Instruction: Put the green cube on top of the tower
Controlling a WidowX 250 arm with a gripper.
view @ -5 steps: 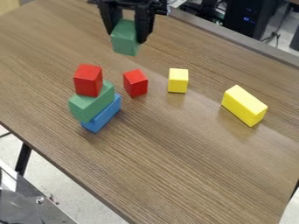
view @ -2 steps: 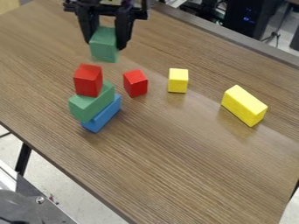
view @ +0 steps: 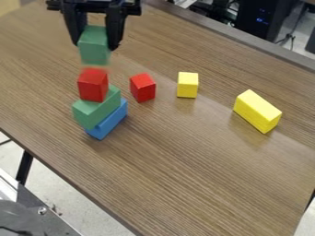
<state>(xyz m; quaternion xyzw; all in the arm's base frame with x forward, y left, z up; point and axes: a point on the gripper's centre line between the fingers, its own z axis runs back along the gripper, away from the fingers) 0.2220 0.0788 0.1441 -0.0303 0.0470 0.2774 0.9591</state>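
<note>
Carefully does it: the end effector (view: 96, 44), clamped on the green cube (view: 93, 46) and now farther left in view than a moment earlier, should align above the red cube (view: 92, 86) topping the tower (view: 97, 107), descend level and release only after flat contact.

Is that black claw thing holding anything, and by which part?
Yes: the gripper holds the green cube by two opposite sides, with its lower part sticking out below.
</note>
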